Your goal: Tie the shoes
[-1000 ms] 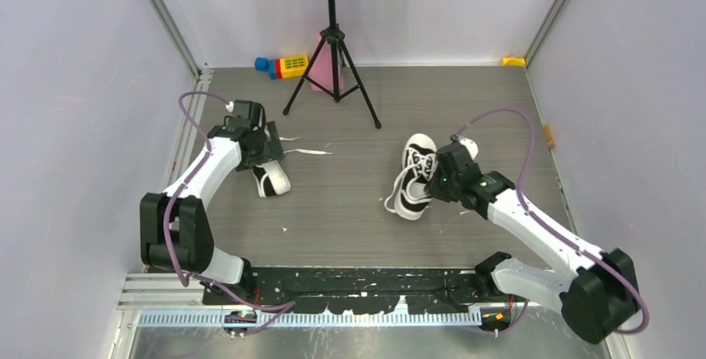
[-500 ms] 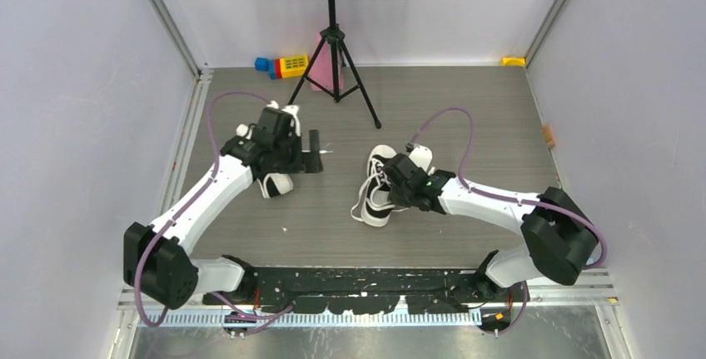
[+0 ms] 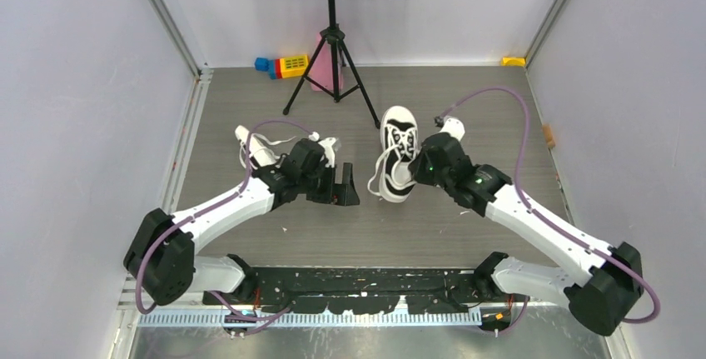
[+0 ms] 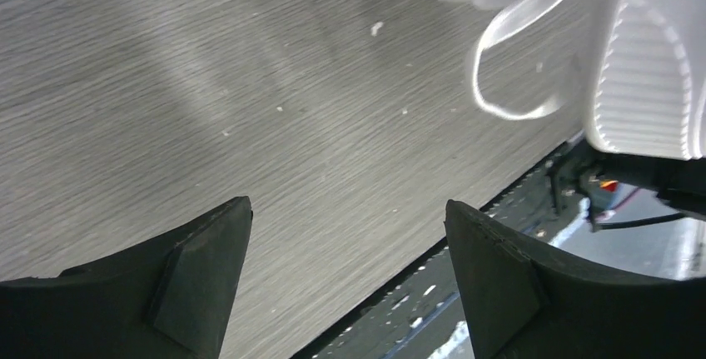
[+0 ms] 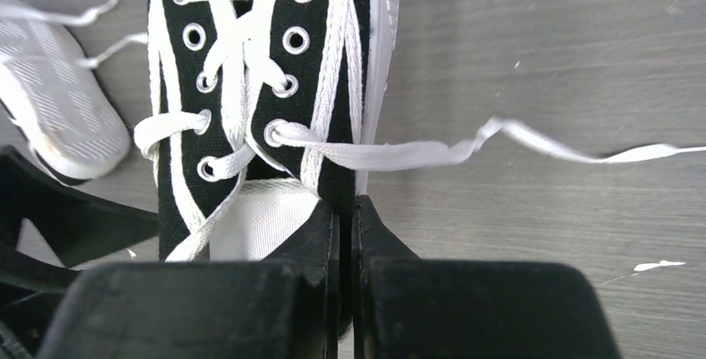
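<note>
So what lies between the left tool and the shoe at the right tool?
A loose lace loop from that shoe, on otherwise bare table; the top view shows it.

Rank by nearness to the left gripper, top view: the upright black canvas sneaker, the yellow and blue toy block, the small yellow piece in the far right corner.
1. Upright black sneaker: just right of the left gripper.
2. Toy block: far edge, left.
3. Yellow piece: far right corner.

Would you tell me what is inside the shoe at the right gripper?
Only white lining shows inside the shoe; the laces cover its toe end, the right gripper its heel.
</note>
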